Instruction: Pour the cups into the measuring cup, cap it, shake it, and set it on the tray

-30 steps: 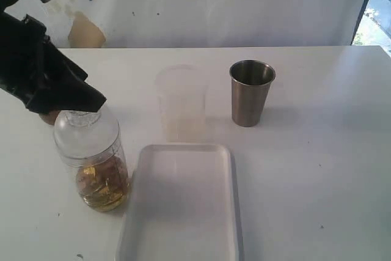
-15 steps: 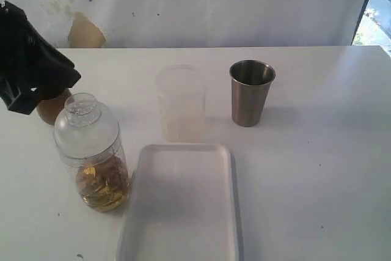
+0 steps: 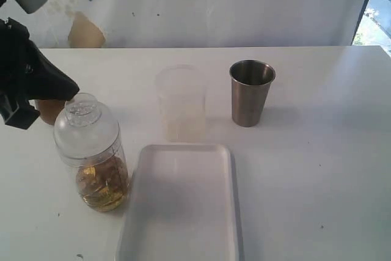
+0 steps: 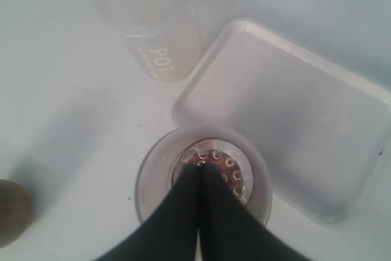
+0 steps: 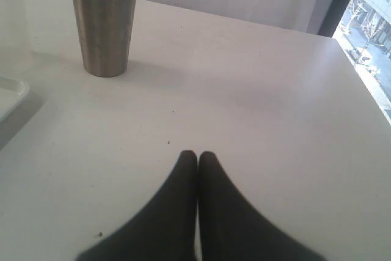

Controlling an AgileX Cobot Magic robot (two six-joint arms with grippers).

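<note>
From the outside camera, my left end effector (image 3: 72, 87) is clenched on nothing, up by the top of the measuring cup (image 3: 91, 157). That cup stands on the desk (image 3: 317, 151) at the near left, just beside the tray (image 3: 183, 212). The wooden cup (image 3: 50, 109) is behind it and the steel cup (image 3: 250, 93) is at the far right. If I dip or swing, I could tip the measuring cup and spill its yellow-brown drink.

My left wrist camera alone shows my tips right over the cup's holed strainer.

Only my right wrist camera shows my right end effector (image 5: 197, 154). It is clenched and empty, well apart from the steel cup.
</note>
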